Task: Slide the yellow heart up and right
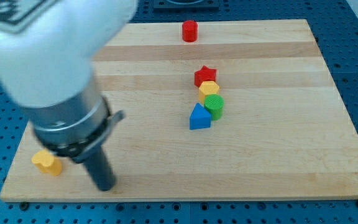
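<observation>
The yellow heart [47,162] lies near the board's bottom-left corner. My tip [105,186] rests on the board to the right of the heart and slightly below it, a short gap apart. The arm's large white and grey body fills the view's upper left and hides the board behind it.
A red cylinder [189,30] stands near the top edge. In the middle, a red star [205,76], a yellow block [209,91], a green cylinder [214,106] and a blue triangle [199,117] sit clustered together. The wooden board [278,155] ends just below my tip.
</observation>
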Controlling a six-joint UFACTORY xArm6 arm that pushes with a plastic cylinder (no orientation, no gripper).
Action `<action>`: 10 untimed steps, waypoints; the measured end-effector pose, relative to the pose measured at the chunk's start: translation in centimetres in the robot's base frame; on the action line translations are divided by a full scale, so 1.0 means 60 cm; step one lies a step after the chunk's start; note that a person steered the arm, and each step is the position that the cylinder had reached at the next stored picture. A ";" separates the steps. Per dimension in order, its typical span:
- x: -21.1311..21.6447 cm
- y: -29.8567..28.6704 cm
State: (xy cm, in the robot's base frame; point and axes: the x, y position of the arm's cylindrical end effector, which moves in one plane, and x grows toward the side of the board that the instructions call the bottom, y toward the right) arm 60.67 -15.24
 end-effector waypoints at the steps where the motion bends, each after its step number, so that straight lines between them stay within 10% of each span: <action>1: 0.005 -0.084; 7: -0.154 -0.152; 10: -0.169 -0.012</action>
State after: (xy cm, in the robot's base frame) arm 50.54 -15.94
